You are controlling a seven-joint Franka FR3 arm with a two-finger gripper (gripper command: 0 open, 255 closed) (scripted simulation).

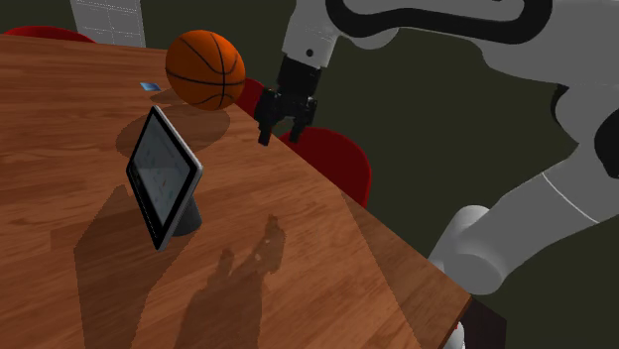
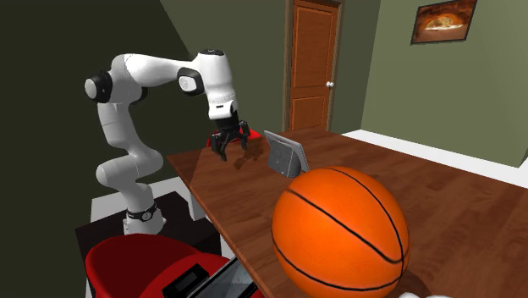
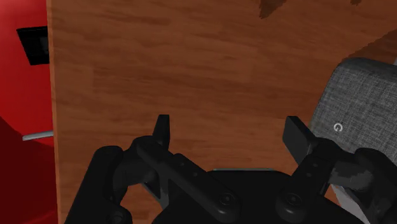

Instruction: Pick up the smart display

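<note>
Over the table's point(image 1: 298, 248) edge hangs the pincer point(image 1: 282, 137), pointing down with its two black fingers spread wide and nothing between them except bare wood. Seen from the hand, the smart display point(image 3: 356, 108) sits just outside one finger, showing its grey cloth back, so the pincer point(image 3: 229, 127) is beside it, not around it. The smart display point(image 1: 159, 174) stands on the table a little inward from that edge. Its dark stub of a base props it so the flat screen leans back, and the upper rim stands free of the wood. I would say the arm is lining up for the grab and needs to shift sideways over it before closing.

Open tabletop lies between pincer and display, with nothing to knock. A basketball point(image 1: 205, 67) rests farther along the table, apart from the display. A red chair point(image 1: 337, 159) sits tucked at the edge below the pincer, so going down outside the edge looks cramped and coming in over the wood looks easier.
</note>
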